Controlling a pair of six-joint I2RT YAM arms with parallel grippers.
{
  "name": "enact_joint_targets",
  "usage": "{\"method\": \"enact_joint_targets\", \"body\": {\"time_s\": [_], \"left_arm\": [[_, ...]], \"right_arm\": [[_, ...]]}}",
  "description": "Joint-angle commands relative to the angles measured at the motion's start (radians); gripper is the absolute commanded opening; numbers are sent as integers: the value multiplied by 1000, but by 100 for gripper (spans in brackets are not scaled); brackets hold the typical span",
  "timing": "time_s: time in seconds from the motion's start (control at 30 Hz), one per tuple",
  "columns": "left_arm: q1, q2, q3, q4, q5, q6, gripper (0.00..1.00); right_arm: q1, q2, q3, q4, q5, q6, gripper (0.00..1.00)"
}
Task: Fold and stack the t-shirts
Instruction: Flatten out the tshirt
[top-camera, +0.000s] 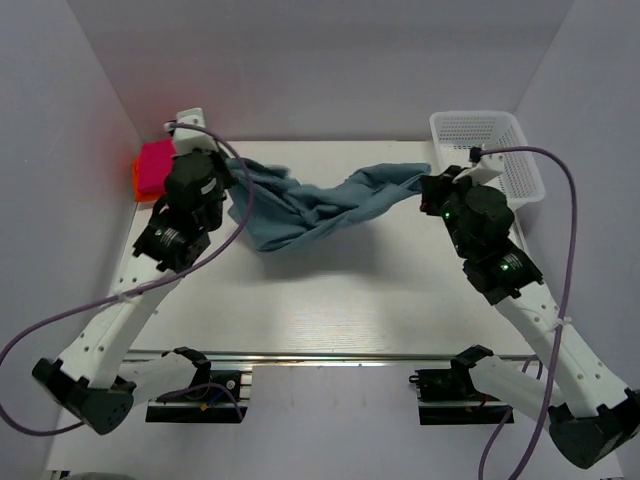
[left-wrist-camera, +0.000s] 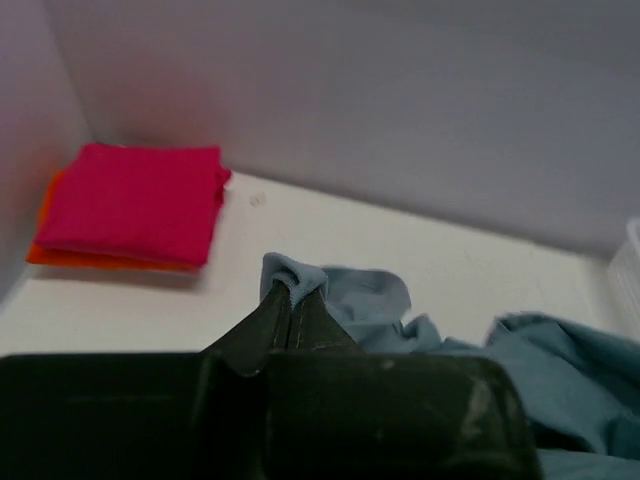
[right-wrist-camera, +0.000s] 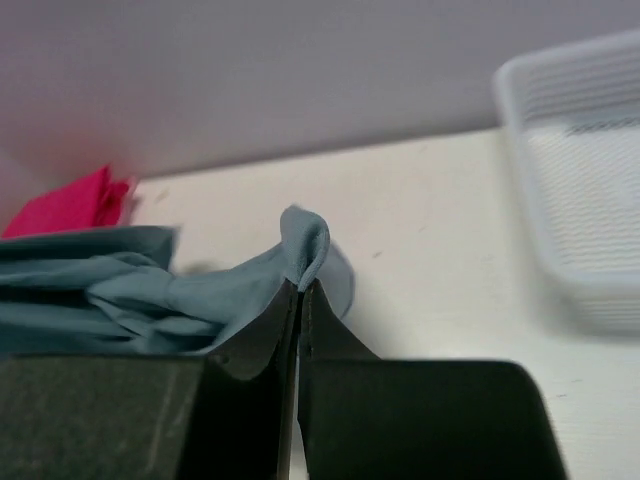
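teal tee (top-camera: 330, 205), pink tee (left-wrist-camera: 130, 205), orange tee (left-wrist-camera: 90, 260), one each

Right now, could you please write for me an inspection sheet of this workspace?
Surface: white table, flat.
Job's things: teal t-shirt stretched and crumpled between both arms; pink t-shirt folded on top of the orange t-shirt, far left corner.
Clutter: white mesh basket, far right corner.
Grippers: left pincer shut on one end of the teal t-shirt; right pincer shut on the other end.
Cables: purple cables loop from both arms.
Surroundings: plain white walls.
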Motion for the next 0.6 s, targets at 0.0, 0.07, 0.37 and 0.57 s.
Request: {"method": "enact_joint_targets", "body": {"time_s": [0.0, 0.07, 0.37, 0.57], "left_arm": [[5, -90, 78, -18, -238, 2, 0], [5, -113, 98, -47, -301, 2, 0], [5, -234, 166, -101, -607, 3, 0], [-6, -265, 225, -101, -598, 28, 0]], "right_arm": [[-2, -51, 132, -9, 276, -116, 0], [-4, -74, 180, -3, 398, -152, 0], [-4, -185, 312, 192, 643, -435, 0], [-1, -211, 410, 209, 624, -531, 0]]}}
